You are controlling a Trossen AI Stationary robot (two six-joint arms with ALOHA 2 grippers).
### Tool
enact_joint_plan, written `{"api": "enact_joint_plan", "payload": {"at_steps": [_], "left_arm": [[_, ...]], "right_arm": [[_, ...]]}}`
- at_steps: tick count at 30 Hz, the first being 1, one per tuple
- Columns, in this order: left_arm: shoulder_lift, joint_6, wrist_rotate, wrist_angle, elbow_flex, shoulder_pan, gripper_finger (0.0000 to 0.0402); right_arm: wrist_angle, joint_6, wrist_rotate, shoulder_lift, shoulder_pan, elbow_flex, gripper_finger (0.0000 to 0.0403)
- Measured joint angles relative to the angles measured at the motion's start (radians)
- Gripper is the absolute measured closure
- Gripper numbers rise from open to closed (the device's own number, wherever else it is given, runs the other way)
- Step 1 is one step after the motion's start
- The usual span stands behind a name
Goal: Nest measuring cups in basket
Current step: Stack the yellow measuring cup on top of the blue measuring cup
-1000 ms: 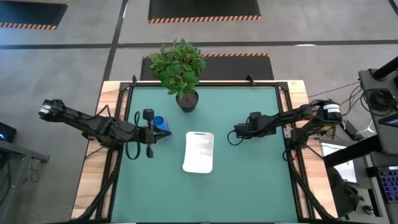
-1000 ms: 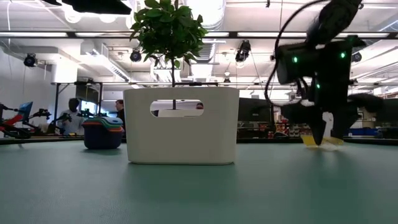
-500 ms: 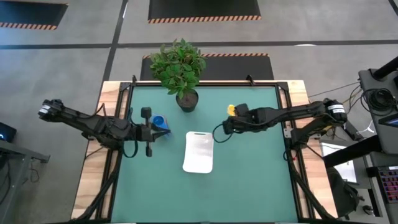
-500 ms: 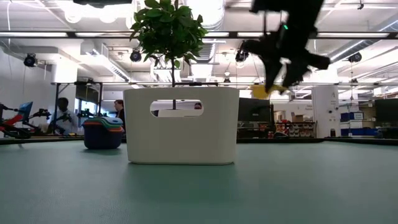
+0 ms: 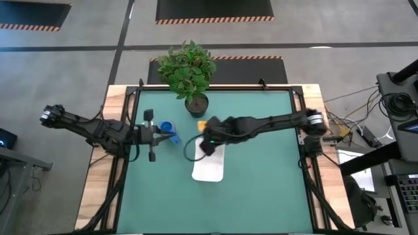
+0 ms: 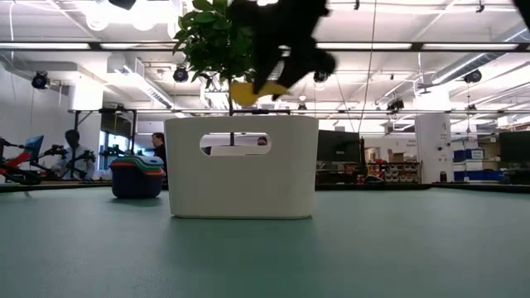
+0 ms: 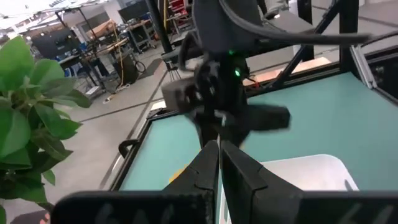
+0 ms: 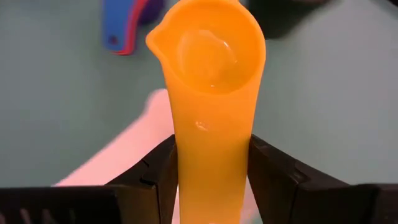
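My right gripper is shut on a yellow measuring cup and holds it in the air over the far end of the white basket. In the low view the cup hangs above the basket's rim. The other cups sit nested in a stack, blue on the outside, resting on the table left of the basket; the low view shows the stack too. My left gripper hovers shut above that stack and touches nothing. My right gripper pinches the yellow cup's flat handle between its two fingers, one on each long edge. The handle runs along the fingers and the bowl sticks out past their tips. The arm reaches in from the table's right, and the cup is lifted clear.
A potted plant stands in its dark pot at the far edge, just beyond the basket and the held cup. Bare green mat lies on the near half and on the right side. People and equipment show in the room behind.
My right gripper has risen from low over the table's right side and carried the yellow cup leftward, ending above the basket's far end. My left gripper has drawn back slightly toward the left edge. The basket and the stack of cups have stayed put.
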Motion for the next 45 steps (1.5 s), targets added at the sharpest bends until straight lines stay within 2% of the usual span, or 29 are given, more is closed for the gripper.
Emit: {"api": "enact_joint_plan", "payload": {"at_steps": [9,17,25,29,36,45], "left_arm": [[-0.041,-0.066,0.024,0.007,-0.002,0.000,0.0402],[-0.090,-0.067,0.055,0.011,-0.024,-0.007,0.0402],[-0.160,-0.067,0.054,0.034,-0.061,-0.006,0.0402],[-0.191,-0.067,0.054,0.041,-0.071,-0.006,0.0402],[-0.207,-0.067,0.054,0.046,-0.075,-0.006,0.0402],[-0.206,-0.067,0.053,0.041,-0.076,-0.006,0.0402]], "right_arm": [[-0.050,-0.169,-0.074,0.275,-0.030,0.376,0.0251],[-0.066,-0.274,-0.081,0.440,-0.064,0.611,0.0251],[-0.006,-0.346,-0.081,0.488,-0.090,0.616,0.0251],[0.090,-0.412,-0.082,0.514,-0.090,0.616,0.0251],[0.264,-0.474,-0.082,0.563,-0.092,0.616,0.0251],[0.338,-0.473,-0.073,0.609,-0.114,0.615,0.0251]]}}
